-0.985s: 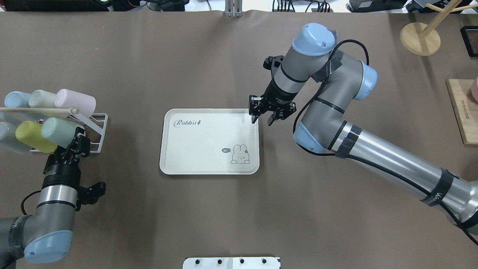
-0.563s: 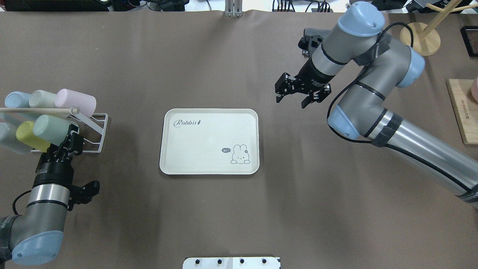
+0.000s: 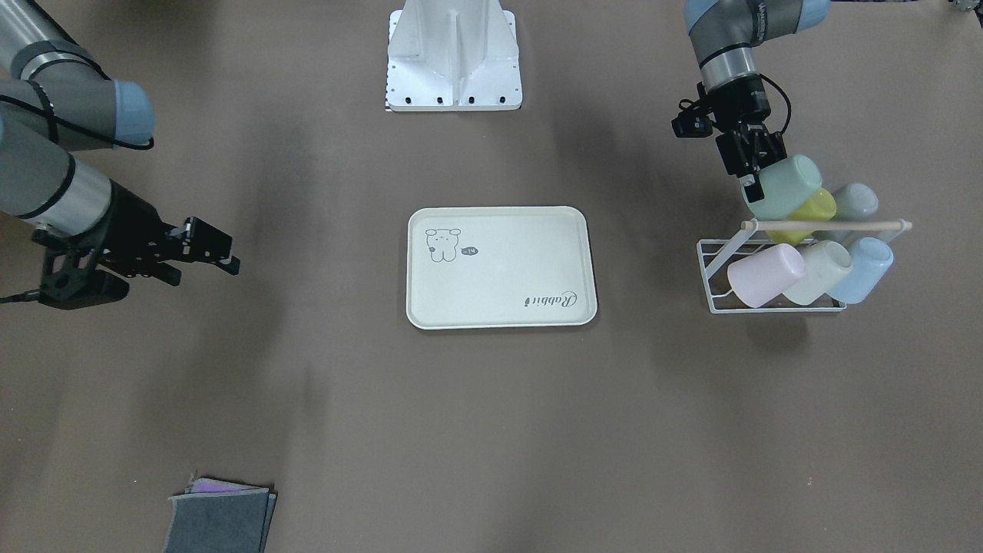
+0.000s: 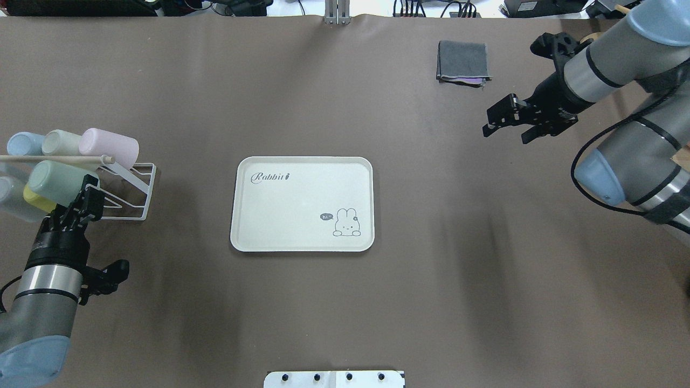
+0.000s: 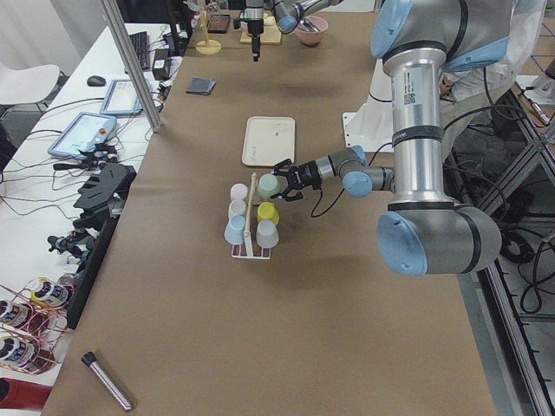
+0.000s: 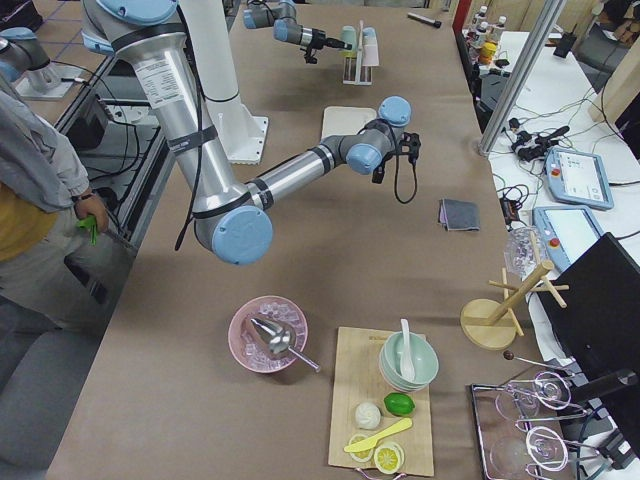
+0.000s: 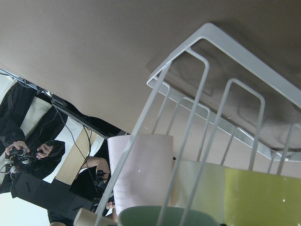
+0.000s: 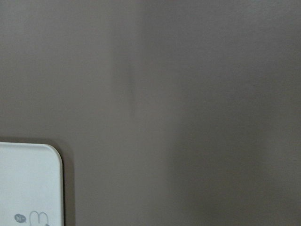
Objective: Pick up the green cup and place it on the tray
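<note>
The green cup (image 4: 53,178) lies on its side above the yellow-green cup (image 4: 36,197) at the white wire rack (image 4: 136,189). My left gripper (image 4: 85,196) is part open around its rim end, as the front-facing view (image 3: 752,175) also shows, with the green cup (image 3: 785,187) held in it. The cup's rim fills the bottom edge of the left wrist view (image 7: 162,217). The cream tray (image 4: 291,215) lies empty at the table's middle. My right gripper (image 4: 504,129) is open and empty, far right of the tray, above the bare table.
The rack also holds a pink cup (image 4: 108,146), a cream cup (image 4: 58,141) and a blue cup (image 4: 22,143) under a wooden rod (image 4: 54,159). A folded grey cloth (image 4: 463,60) lies at the far right. The white base plate (image 4: 334,379) sits at the near edge.
My left gripper has lifted the green cup a little. My right arm has swung from the tray's corner to the far right, uncovering the grey cloth.
</note>
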